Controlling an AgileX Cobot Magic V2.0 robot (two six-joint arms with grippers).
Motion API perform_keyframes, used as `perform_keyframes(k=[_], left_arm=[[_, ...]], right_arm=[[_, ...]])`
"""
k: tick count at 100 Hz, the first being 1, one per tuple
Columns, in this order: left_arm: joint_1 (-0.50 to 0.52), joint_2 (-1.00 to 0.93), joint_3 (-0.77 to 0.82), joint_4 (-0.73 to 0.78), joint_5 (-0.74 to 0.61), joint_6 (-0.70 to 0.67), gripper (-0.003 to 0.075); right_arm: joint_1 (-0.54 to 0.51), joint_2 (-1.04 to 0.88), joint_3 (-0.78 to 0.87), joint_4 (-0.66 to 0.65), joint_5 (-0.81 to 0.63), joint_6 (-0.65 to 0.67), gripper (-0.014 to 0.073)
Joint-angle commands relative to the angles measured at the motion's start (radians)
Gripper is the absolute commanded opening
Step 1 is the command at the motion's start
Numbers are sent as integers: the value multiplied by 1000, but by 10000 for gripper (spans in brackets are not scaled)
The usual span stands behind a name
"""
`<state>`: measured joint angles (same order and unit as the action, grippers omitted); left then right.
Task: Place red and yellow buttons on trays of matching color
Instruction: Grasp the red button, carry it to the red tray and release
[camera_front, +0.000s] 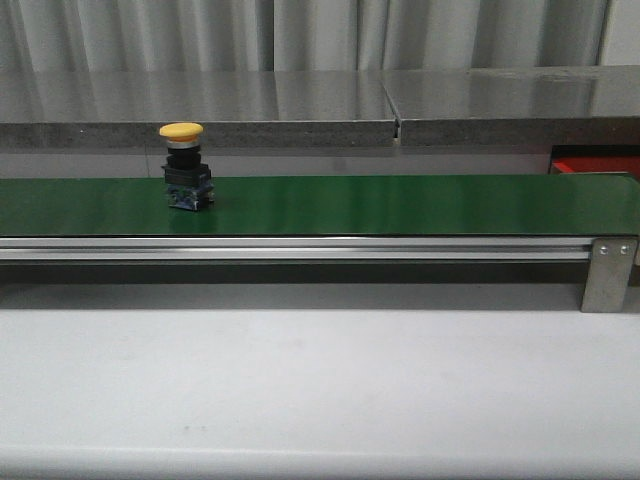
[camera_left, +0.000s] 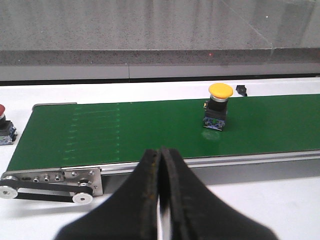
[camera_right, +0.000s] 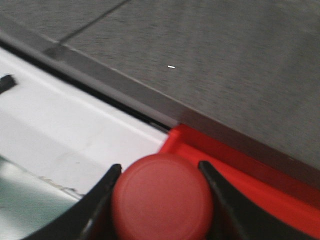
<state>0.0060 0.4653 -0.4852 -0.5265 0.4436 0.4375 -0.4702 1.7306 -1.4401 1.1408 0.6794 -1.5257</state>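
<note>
two end effectors: left (camera_left: 161, 200) closed empty; right (camera_right: 160, 200) grips red button (camera_right: 162, 197) beside red tray (camera_right: 260, 185).

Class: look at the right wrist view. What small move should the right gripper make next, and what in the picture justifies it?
Probably carry on over the red tray and lower. The right gripper is shut on the red button, which sits near the tray's corner edge, not yet clearly over it.

green belt (camera_front: 400, 205) bare right of the yellow button (camera_front: 184, 166), grey ledge (camera_front: 200, 133) rising behind, white table (camera_front: 320, 380) in front
</note>
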Motion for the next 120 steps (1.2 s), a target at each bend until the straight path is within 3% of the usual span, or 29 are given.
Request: perform_keyframes(k=[1, 17, 38, 120], left_arm=[[-7, 5, -26, -27, -62, -2, -20], [-7, 5, -26, -27, -62, -2, -20], [-7, 5, -26, -27, -62, -2, -20], [-7, 5, -26, -27, -62, -2, -20]], right_arm=[[-62, -28, -31, 102, -46, 1, 145], [-129, 24, -31, 126, -98, 1, 145], [-138, 113, -31, 148, -208, 1, 145], [-138, 348, -95, 169, -163, 1, 145]])
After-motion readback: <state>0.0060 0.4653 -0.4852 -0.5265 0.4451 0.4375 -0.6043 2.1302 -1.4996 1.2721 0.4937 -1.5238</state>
